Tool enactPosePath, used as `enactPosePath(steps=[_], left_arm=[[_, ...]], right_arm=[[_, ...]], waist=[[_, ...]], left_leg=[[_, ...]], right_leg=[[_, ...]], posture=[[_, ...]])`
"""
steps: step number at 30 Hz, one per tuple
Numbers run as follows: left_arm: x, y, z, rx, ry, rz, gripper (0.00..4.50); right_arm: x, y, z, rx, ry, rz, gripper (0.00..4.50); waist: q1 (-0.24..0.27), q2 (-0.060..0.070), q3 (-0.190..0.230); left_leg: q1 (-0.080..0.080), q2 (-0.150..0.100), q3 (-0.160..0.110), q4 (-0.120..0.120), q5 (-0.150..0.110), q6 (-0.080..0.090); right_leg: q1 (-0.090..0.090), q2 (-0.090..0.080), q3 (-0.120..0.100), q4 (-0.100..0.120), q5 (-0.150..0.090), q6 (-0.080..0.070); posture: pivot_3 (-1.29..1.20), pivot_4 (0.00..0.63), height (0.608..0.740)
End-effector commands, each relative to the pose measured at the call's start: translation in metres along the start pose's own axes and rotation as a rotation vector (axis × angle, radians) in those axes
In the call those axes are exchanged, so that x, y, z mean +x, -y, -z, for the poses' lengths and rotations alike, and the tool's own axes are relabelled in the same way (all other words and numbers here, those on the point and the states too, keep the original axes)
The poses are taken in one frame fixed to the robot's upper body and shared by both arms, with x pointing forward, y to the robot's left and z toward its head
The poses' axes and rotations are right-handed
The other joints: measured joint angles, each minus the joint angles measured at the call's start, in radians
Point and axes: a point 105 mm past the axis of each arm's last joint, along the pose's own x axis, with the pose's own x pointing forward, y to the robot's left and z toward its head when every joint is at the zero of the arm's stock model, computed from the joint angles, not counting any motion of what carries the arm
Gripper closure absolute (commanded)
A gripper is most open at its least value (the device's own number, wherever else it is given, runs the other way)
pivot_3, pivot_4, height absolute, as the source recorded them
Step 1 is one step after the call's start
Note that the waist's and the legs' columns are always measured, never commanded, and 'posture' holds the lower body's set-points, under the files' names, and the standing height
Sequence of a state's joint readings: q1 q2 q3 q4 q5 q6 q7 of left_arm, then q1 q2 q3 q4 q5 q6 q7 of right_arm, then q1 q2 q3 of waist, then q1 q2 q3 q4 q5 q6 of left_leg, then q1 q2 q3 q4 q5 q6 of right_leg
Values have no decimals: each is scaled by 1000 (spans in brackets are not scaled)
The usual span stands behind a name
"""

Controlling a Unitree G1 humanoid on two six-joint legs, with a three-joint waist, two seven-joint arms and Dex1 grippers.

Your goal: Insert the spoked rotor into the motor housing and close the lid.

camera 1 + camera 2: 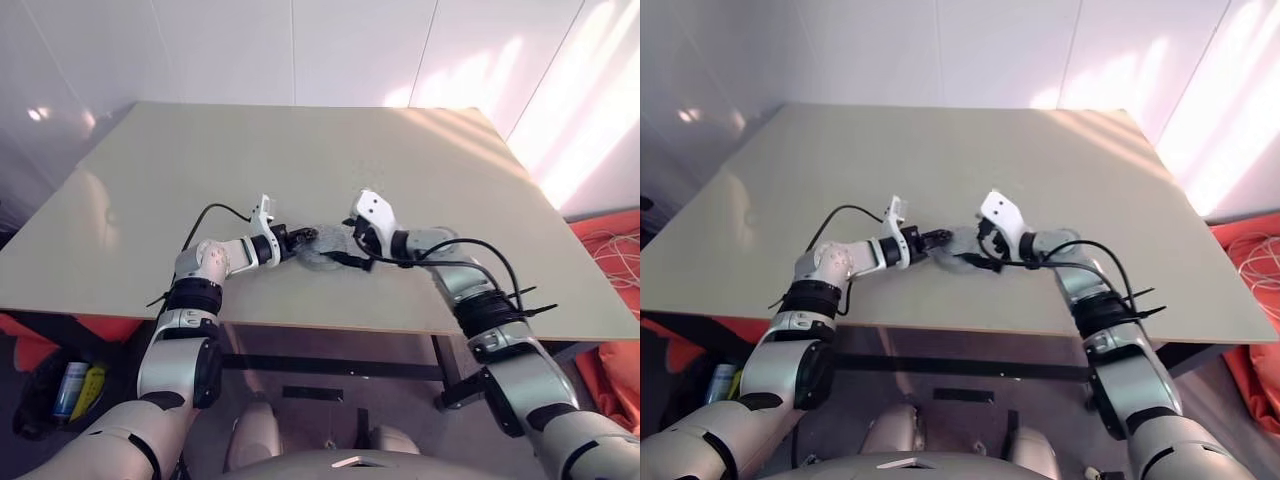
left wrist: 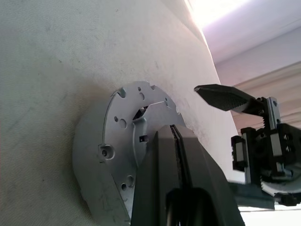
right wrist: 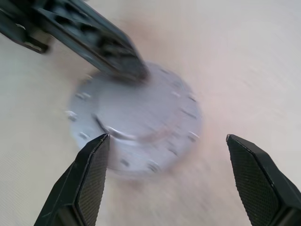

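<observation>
- The motor housing (image 2: 110,155) lies flat on the desk (image 1: 300,170), near its front edge, between the two arms. From above it presents a closed grey disc face with small holes and notches around the rim; this face is judged to be the lid (image 3: 141,122), already seated on the housing.
- No spoked rotor lies loose on the desk; it is presumably inside the closed assembly, though this cannot be confirmed.
- The left gripper (image 2: 175,141) has its fingers clenched together with nothing between them. The closed tip rests on, or just over, the top face of the lid near its rim; contact cannot be confirmed.
- The right gripper (image 3: 169,183) has its fingers spread wide and grasps nothing. It hovers just beside and above the housing, which sits between the two fingertips in the right wrist view.
- Step in hand, as a judgement: final closure of the lid, the left tip steadying or pressing it while the right gripper stands off.
- The next move calls for checking that the lid sits level all round, then pressing straight down. Off-centre pressure could tilt the lid or slide the housing across the desk.
</observation>
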State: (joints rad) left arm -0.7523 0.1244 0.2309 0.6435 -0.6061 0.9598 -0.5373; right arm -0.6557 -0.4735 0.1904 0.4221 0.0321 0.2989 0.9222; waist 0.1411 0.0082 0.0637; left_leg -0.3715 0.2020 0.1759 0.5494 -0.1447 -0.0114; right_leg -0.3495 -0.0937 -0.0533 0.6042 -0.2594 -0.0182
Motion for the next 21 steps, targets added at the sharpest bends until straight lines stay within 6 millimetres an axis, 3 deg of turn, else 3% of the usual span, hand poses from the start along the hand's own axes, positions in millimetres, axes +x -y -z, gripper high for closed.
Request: enactPosePath(steps=[1, 6, 9, 13, 17, 21], left_arm=[[0, -19, 20, -33, -75, -87, 4500], [2, -17, 22, -37, -84, -75, 4500], [2, -16, 23, -39, -90, -69, 4500], [1, -16, 21, -38, -90, -69, 4500], [-1, -18, 19, -37, -87, -74, 4500], [-3, -19, 19, -34, -86, -79, 4500]], right_arm=[[-25, 19, -24, -20, 42, 29, 15], [-34, 27, -25, 75, 54, 51, 15], [-33, 28, -34, 349, 131, 35, 15], [-34, 23, -45, 852, 203, -78, 15], [-28, 8, -28, 1150, 115, -134, 15], [-14, -10, 6, 1310, -19, -92, 15]], waist=[[1, 0, 0], [-7, 0, 0], [-9, 0, 0], [-7, 1, 0], [-1, 1, 0], [9, 1, -1]], left_leg=[[0, 0, 0, 0, 0, 0], [1, 1, 1, -4, 0, 0], [-1, 1, 1, -4, 0, 0], [-2, 1, 1, -4, 0, 0], [-1, 1, 1, -4, 0, -1], [-1, 1, 1, -6, 4, -6]], right_leg=[[0, 0, 0, 0, 0, 0], [-3, 2, 0, 0, -2, -1], [-5, 2, 0, 0, -2, -2], [-5, 2, 0, 1, -2, -2], [-4, 2, 0, 1, -2, -2], [-5, 2, 0, 1, -2, -2]], posture=[[0, 0, 740], [0, 0, 740], [0, 0, 740], [0, 0, 740], [0, 0, 740], [0, 0, 740]])
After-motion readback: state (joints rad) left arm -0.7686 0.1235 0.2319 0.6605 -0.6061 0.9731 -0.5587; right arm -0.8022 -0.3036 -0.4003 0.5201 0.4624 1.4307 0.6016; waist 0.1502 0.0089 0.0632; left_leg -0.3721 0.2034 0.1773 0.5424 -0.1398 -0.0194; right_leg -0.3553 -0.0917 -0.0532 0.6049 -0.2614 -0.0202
